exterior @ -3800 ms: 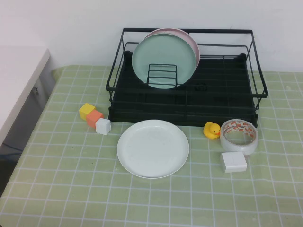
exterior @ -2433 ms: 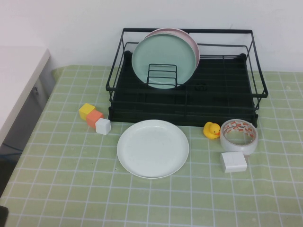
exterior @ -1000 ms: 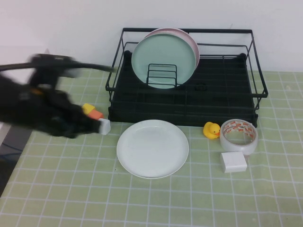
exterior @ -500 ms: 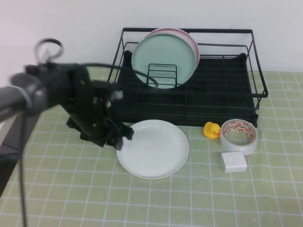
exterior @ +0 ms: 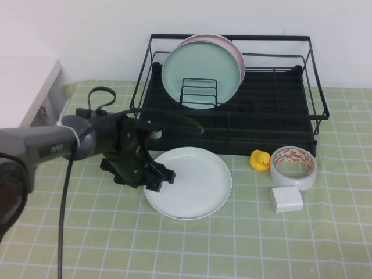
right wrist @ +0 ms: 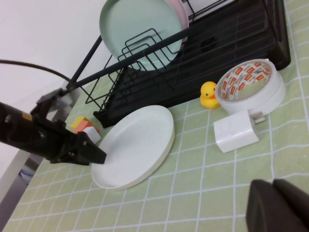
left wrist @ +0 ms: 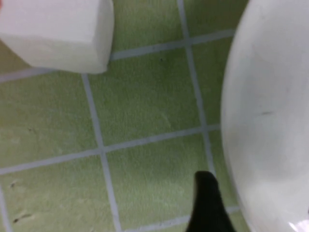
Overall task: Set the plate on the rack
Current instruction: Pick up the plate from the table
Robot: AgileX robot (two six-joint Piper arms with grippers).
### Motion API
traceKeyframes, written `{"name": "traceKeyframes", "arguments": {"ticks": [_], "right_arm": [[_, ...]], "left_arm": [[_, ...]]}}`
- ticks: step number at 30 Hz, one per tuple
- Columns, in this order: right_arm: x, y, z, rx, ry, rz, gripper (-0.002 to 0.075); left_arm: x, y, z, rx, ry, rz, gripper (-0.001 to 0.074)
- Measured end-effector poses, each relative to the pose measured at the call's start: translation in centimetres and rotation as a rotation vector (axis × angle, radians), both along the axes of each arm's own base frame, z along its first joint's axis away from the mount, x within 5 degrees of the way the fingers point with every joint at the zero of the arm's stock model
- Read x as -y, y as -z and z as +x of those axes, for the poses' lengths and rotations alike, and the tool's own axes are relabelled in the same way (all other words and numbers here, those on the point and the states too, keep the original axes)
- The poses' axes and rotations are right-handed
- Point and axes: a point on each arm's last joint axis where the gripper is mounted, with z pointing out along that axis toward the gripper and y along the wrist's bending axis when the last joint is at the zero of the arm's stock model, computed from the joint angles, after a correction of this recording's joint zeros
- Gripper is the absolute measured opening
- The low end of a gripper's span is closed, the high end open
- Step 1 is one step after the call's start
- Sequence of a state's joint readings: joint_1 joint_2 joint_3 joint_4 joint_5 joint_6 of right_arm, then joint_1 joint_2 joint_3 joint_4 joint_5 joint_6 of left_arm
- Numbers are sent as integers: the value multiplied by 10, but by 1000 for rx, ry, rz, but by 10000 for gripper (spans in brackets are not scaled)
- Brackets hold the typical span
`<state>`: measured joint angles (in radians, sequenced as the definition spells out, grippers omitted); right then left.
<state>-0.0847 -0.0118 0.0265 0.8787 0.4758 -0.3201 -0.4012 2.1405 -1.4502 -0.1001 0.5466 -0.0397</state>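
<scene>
My left gripper (exterior: 161, 179) is low over the green checked tablecloth (exterior: 87, 232), at the left edge of the white plate (exterior: 195, 181). From the high view the fingertips sit at the plate's rim; I cannot tell whether they touch it. In the left wrist view one dark fingertip (left wrist: 206, 203) shows on the cloth side, just beside the plate's raised rim (left wrist: 231, 145). The other finger is out of that picture, but my left fingers are partly open. Nothing is visibly held.

The plate lies flat on the tablecloth, in front of the black wire dish rack (exterior: 229, 125), near its front rail but apart from it. In the right wrist view the plate (right wrist: 137, 145) also lies flat, with the left gripper (right wrist: 91, 153) at its edge.

On the rack, a mint green plate (exterior: 200, 72) stands upright against the small wire dividers (exterior: 199, 93), with a pink plate (exterior: 235, 49) standing just behind it.

A white cube (left wrist: 58, 31) lies on the cloth near my left fingertip, apart from the plate.

To the right of the plate: a yellow rubber duck (exterior: 260, 160), a roll of tape (exterior: 293, 167) just beside it, and a white charger block (exterior: 286, 199) in front of the tape.

My right gripper (right wrist: 280, 205) is only visible in the right wrist view, as a dark shape held above the cloth, well apart from the plate. The two fingers look pressed together, holding nothing.
</scene>
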Motion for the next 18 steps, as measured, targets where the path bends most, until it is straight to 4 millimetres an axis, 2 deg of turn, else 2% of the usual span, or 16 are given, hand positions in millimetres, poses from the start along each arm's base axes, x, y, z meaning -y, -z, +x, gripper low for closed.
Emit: {"name": "traceKeyframes", "arguments": {"ticks": [7, 14, 18], "right_arm": [[0, 0, 0, 0, 0, 0, -2], [0, 0, 0, 0, 0, 0, -2], [0, 0, 0, 2, 1, 2, -2]], "left_arm": [[1, 15, 3, -23, -36, -4, 286], [2, 13, 4, -22, -69, -23, 116], [3, 12, 4, -30, -92, -47, 43]]}}
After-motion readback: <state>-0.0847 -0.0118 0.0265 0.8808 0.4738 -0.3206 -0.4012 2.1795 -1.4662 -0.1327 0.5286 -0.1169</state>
